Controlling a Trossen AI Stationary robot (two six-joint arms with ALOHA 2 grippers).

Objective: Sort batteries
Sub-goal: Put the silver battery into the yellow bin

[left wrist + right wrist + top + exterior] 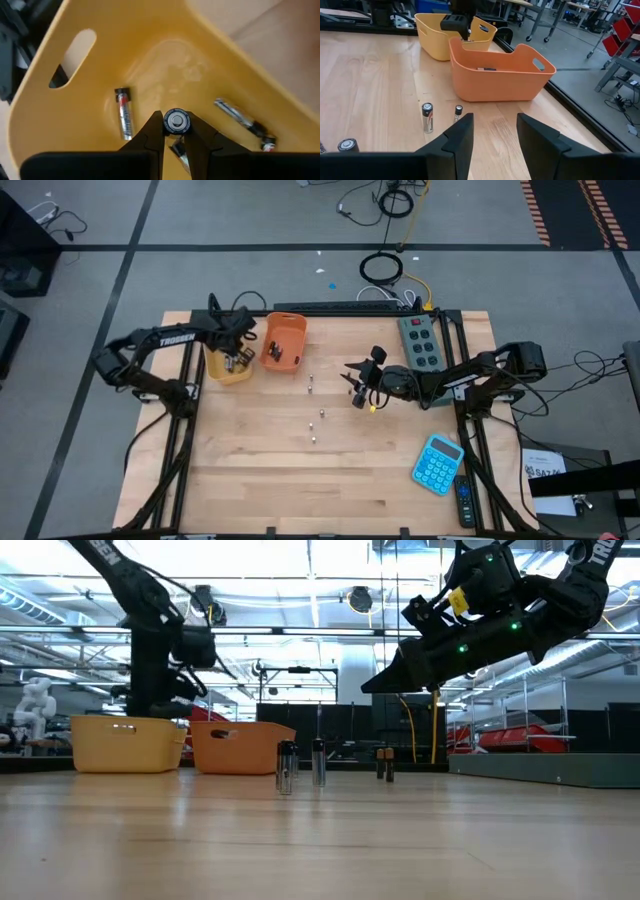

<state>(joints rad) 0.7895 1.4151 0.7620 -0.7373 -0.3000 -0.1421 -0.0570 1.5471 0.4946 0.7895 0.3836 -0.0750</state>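
The left gripper [176, 137] is hanging inside the yellow bin [229, 368] at the far left of the table [250, 470], its jaws pinching a battery [176, 121] end-on above others lying on the bin floor. The right gripper [492, 132] is hovering over mid-table with jaws spread, facing the orange bin [500, 72], while loose batteries [318, 415] are standing between the arms.

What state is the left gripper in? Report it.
Shut on a battery: the left gripper pinches it end-on between both fingers, above the yellow bin.
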